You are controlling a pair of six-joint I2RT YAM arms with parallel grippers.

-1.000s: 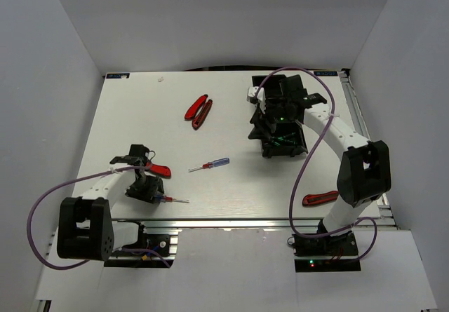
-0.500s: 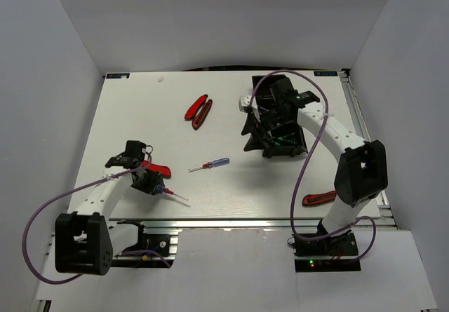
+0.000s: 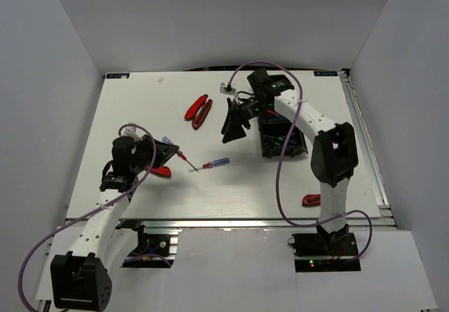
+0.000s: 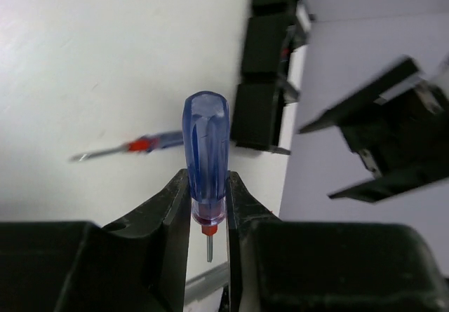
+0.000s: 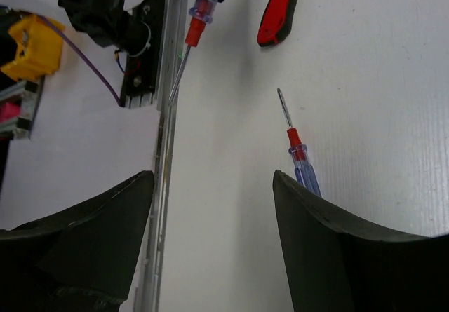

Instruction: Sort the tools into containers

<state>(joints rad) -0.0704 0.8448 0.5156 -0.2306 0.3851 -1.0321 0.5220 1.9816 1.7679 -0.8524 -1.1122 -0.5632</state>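
Currently left jaws pinch blue screwdriver (image 4: 206, 151), shaft mostly visible; right jaws spread, empty; tray (image 3: 286, 144) partly behind right arm (image 3: 309, 119); utility knife half under left arm (image 3: 105, 207).

Blue-handled screwdriver (image 4: 205, 151) clamped aloft — second screwdriver (image 3: 212, 164) lies flat.
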